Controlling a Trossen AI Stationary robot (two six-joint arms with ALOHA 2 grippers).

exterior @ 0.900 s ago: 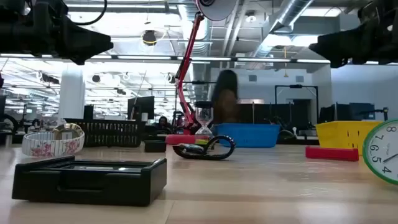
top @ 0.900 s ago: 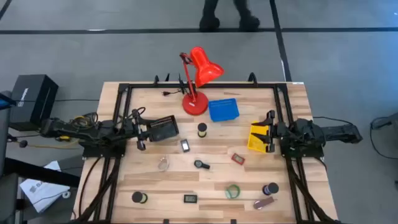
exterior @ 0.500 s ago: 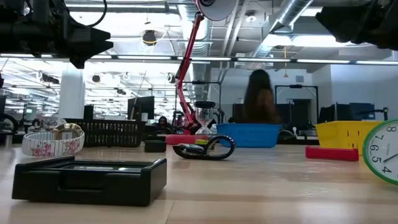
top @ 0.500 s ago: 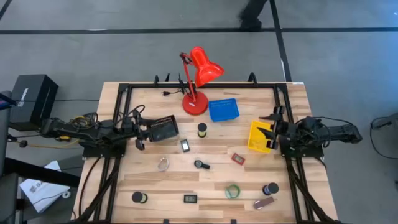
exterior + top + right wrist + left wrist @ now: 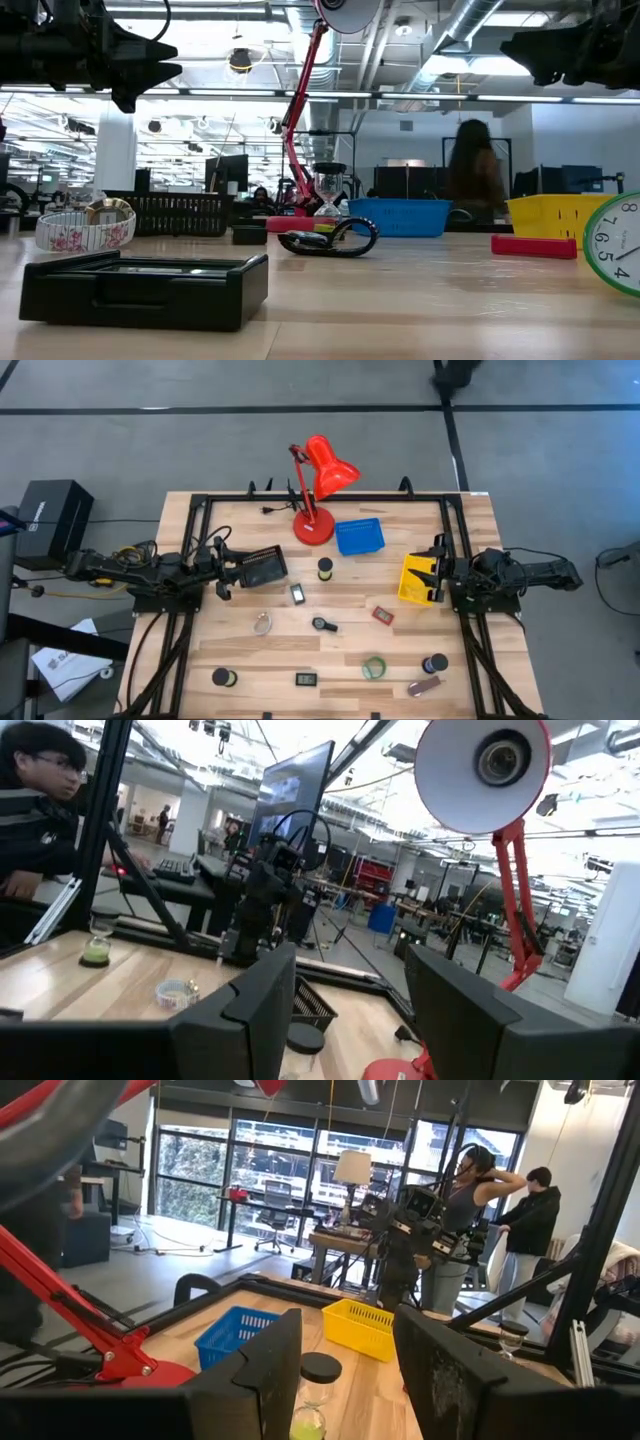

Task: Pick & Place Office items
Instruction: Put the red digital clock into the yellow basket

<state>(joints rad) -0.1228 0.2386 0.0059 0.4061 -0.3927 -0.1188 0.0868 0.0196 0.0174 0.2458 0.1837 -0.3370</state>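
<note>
High view: left gripper (image 5: 222,569) parked beside black tray (image 5: 263,568), right gripper (image 5: 436,571) over yellow tray (image 5: 415,579) — office items scattered mid-table, e.g. green-rimmed clock, none held.

Low view: both arms raised clear of tabletop.

Wrist views: fingers apart on both, nothing between.

Looks like pre-pick; next needs a target chosen, then descent.

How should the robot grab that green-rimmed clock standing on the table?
The green-rimmed clock looks to stand tilted up near the table's front edge, right of the middle. Best come straight down from above and grip it across its rim. The right gripper, open beside the yellow tray, is probably nearer.
</note>
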